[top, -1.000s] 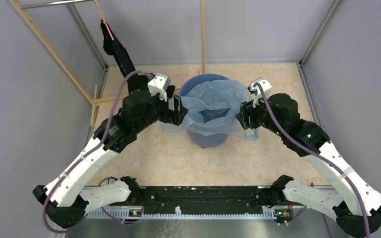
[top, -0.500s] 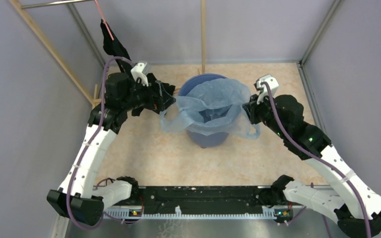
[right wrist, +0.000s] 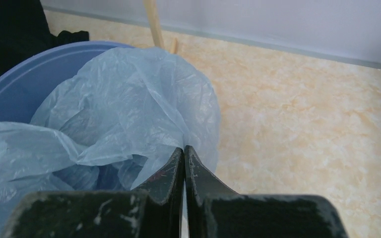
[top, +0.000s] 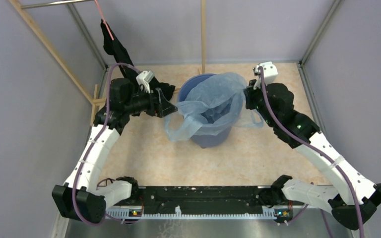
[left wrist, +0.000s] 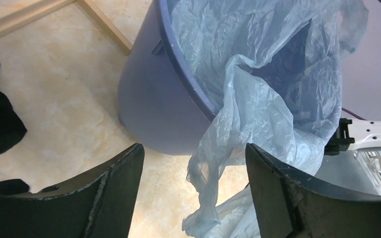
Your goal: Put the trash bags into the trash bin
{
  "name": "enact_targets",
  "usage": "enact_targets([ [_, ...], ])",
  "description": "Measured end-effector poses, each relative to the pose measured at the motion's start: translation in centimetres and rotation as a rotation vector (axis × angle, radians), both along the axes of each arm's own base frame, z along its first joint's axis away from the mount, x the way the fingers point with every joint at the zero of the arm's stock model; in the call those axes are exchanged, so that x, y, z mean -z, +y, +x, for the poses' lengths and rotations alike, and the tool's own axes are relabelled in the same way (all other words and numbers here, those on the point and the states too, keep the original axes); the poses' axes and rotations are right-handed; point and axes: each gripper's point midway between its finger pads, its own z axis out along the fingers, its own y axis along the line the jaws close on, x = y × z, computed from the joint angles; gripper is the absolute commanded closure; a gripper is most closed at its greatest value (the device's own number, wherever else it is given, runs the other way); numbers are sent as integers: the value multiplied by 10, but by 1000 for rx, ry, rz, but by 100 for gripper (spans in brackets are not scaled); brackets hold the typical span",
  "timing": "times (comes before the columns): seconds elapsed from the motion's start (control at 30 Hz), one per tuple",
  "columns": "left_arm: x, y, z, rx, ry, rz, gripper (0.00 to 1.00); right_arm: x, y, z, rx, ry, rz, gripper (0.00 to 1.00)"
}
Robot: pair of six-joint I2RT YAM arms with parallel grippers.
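The trash bin [top: 207,136] is a round blue bucket in the middle of the floor. A pale-blue trash bag [top: 217,94] lies crumpled in its mouth, with a loose flap [top: 178,126] hanging down the left outside. My right gripper [top: 248,95] is at the bin's right rim, shut on the bag's edge; the right wrist view shows the film [right wrist: 129,99] pinched at the tips [right wrist: 184,148] above the bin rim [right wrist: 20,84]. My left gripper [top: 170,100] stands open just left of the bin. In the left wrist view, the hanging bag [left wrist: 258,99] and bin wall [left wrist: 149,99] show beyond its spread, empty fingers [left wrist: 194,148].
A black cloth garment [top: 114,47] hangs from a pink hanger at the back left, close behind my left arm. Wooden slats [top: 203,34] stand at the back and along the left wall [top: 54,54]. Grey enclosure walls close in on three sides.
My left gripper sank a little and began to close at the bag's left edge, with that flap still hanging. My right gripper shut on the bag's right edge and rose toward the back.
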Motion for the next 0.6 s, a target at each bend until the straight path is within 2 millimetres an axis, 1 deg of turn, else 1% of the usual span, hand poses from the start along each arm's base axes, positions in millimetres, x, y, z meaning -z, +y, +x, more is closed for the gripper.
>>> enact_targets([
  [0.07, 4, -1, -2, 13, 11, -3, 23, -6, -1, 4, 22, -13, 6, 100],
  [0.13, 6, -3, -5, 28, 18, -8, 19, -9, -2, 6, 31, -22, 10, 100],
  [0.2, 4, -4, -8, 45, 15, -15, 19, -10, -3, 7, 38, -26, 12, 100],
  [0.3, -3, -6, -17, 72, -5, -31, 29, -12, -3, 8, 43, -35, 18, 100],
  [0.47, -11, -7, -28, 95, -31, -47, 43, -16, -3, 8, 45, -46, 29, 100],
  [0.5, -11, -7, -29, 101, -31, -49, 43, -17, -3, 8, 45, -49, 33, 100],
  [0.53, -11, -8, -30, 107, -29, -51, 41, -18, -3, 7, 45, -52, 38, 100],
  [0.6, -8, -8, -31, 114, -21, -53, 34, -20, -3, 7, 45, -57, 43, 99],
])
